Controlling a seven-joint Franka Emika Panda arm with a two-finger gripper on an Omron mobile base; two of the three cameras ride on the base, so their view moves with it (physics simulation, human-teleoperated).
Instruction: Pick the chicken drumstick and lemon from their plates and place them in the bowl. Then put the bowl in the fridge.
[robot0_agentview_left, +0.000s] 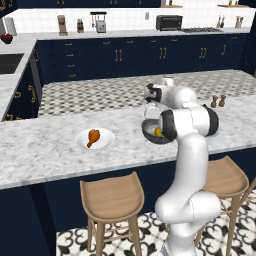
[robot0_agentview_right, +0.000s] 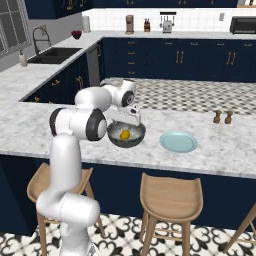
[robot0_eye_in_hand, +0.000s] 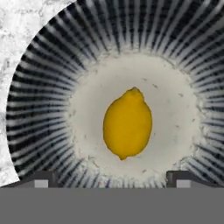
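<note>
The lemon (robot0_eye_in_hand: 127, 124) is seen lying free in the middle of the bowl (robot0_eye_in_hand: 41, 105), which stands on the marble surface (robot0_agentview_left: 40, 150). The hand (robot0_eye_in_hand: 112, 178) is held released just above it, fingers spread wide. The chicken drumstick (robot0_agentview_left: 93, 137) rests on the white plate (robot0_agentview_left: 106, 143)

A white arm (robot0_agentview_right: 75, 150) rises from the lower left of the frame and bends over the marble counter (robot0_agentview_right: 220, 145) at mid-frame. Its gripper (robot0_agentview_right: 131, 119) hangs just above the dark bowl (robot0_agentview_right: 126, 135), where the lemon (robot0_agentview_right: 125, 134) lies inside. Just right of the bowl sits an empty pale blue-green plate (robot0_agentview_right: 178, 141). Two small shakers (robot0_agentview_right: 223, 117) stand farther right. Wooden stools (robot0_agentview_right: 170, 200) line the bottom edge, and a sink (robot0_agentview_right: 54, 55) shows at upper left.
</note>
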